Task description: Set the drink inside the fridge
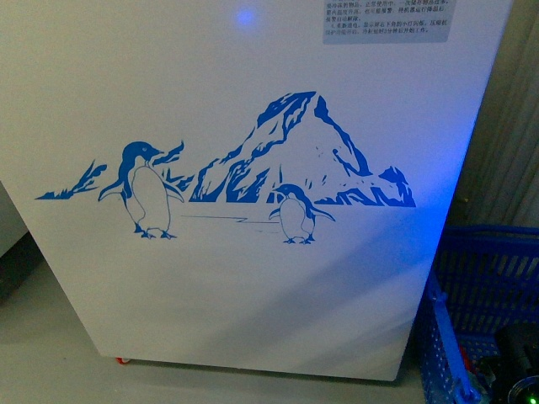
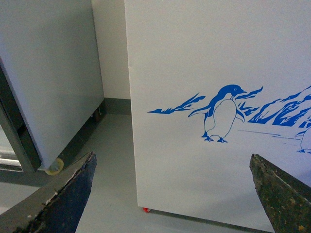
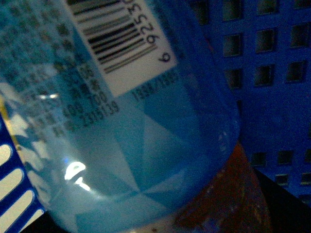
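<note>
On the fridge front, two penguins; left pincer open; right pincer, state unclear, by one drink.

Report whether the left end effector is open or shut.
Open: on the left end effector the fingers stand wide apart, nothing held between them; the fridge lies beyond.

The fridge was finished smooth, white, faintly glossy. The basket was moulded in blue plastic. The bottle was formed of clear, shiny plastic. The pads of the left tool were worn rough and matt.
</note>
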